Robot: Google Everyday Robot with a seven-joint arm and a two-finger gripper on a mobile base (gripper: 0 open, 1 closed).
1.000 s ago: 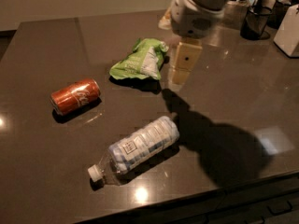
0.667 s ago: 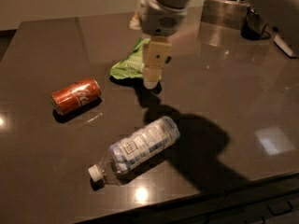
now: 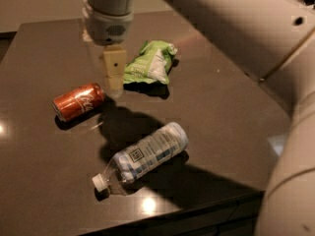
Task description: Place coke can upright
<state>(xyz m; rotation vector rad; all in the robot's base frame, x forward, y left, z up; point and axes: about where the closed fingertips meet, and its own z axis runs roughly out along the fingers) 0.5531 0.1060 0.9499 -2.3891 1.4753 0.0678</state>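
Dark brown tabletop [image 3: 221, 97]. Coke can [image 3: 78, 101] lies on side at left, unheld. Gripper [image 3: 115, 82] hangs just right of can, beside snack bag [image 3: 147, 65]; grip width cannot tell. Water bottle [image 3: 145, 156] lies near front edge.

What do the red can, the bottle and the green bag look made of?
Coke can: likely metal, glossy red with bright highlights. Bottle: clear plastic, see-through ribbed wall, white cap. Bag: probably thin plastic film, crinkled, shiny. The end effector hangs between can and bag, above the table.
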